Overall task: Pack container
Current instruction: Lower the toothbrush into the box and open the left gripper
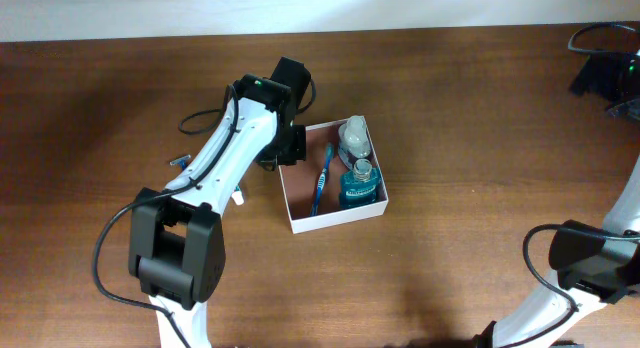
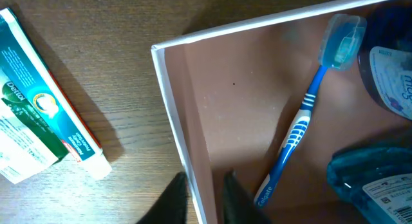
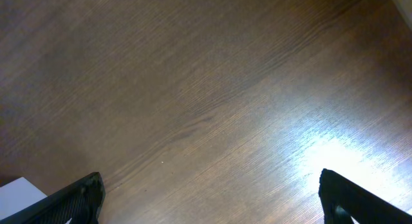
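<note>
Container (image 1: 335,220): shallow square box with thin white walls and a reddish-brown floor, mid-table by the left arm's wrist.

Partly packed. Inside:
- blue-and-white plastic toothbrush (image 1: 322,180), lying flat on the floor
- blue mouthwash bottle (image 1: 360,186)
- pale clear bottle (image 1: 353,138) in the far corner

Half the floor is bare.

Left to do, my read:
- green-and-white toothpaste carton (image 2: 38,121), on the wood outside the box wall
- small blue item (image 1: 182,160) by the arm; can't tell what it is

Left gripper (image 2: 204,179): fingers in the air above the box's side wall, nearly closed, not gripping it. Looks like loading, not repositioning.

Right gripper (image 3: 209,179): spread wide, empty, over bare wooden table (image 3: 212,89), well apart from the box.
</note>
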